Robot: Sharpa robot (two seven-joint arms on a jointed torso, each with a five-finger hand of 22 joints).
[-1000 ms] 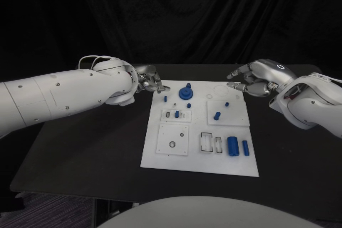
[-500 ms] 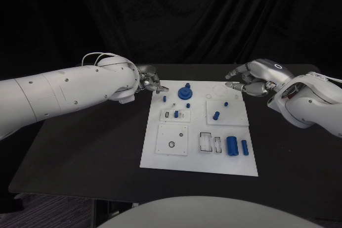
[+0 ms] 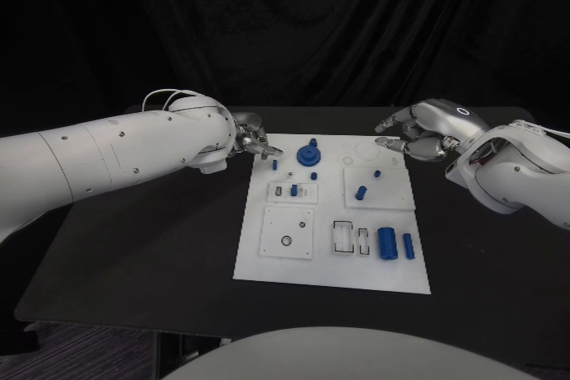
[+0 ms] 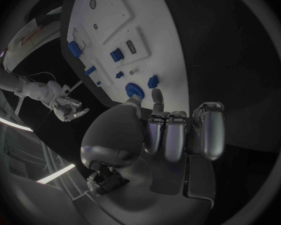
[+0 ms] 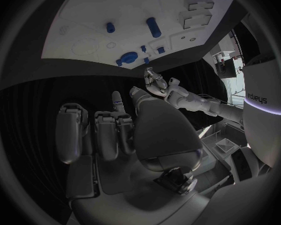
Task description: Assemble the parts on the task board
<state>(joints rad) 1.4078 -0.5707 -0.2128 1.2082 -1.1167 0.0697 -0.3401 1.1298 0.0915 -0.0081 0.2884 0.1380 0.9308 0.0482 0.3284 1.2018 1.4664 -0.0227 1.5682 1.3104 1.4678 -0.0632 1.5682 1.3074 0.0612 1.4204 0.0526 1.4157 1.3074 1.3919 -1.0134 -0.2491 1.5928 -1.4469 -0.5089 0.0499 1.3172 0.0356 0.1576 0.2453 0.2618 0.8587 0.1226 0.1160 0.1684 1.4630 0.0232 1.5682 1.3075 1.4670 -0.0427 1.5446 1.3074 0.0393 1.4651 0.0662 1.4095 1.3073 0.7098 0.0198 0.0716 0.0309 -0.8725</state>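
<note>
While both arms reach in over the far end of the black table [image 3: 142, 256], the white task board [image 3: 335, 269] lies lengthwise between them in the middle.

One left hand [image 3: 252, 138] hangs at the board's far left corner, its fingers curled inward with nothing plainly between them; the head view hides most of it behind the wrist, and the left wrist view shows the fingers [image 4: 175, 135] bent side by side above the board's edge.

Just beside that hand stands a small blue peg [image 3: 276, 163], and next to it the one round blue gear [image 3: 310, 157] with a post rising from its centre. Near these, two tiny blue pieces [image 3: 315, 175] sit around a raised white plate; whether more lie there I cannot tell.

Further right, a second raised plate carries two blue parts: a short peg [image 3: 378, 174] and a cylinder [image 3: 361, 192]. At the board's near right lie two blue cylinders, one thick [image 3: 387, 241] and one thin [image 3: 408, 246], side by side.

One right hand [image 3: 418, 136] hovers just past the board's far right corner, clear of every part, its fingers loosely curled and holding nothing.
</note>
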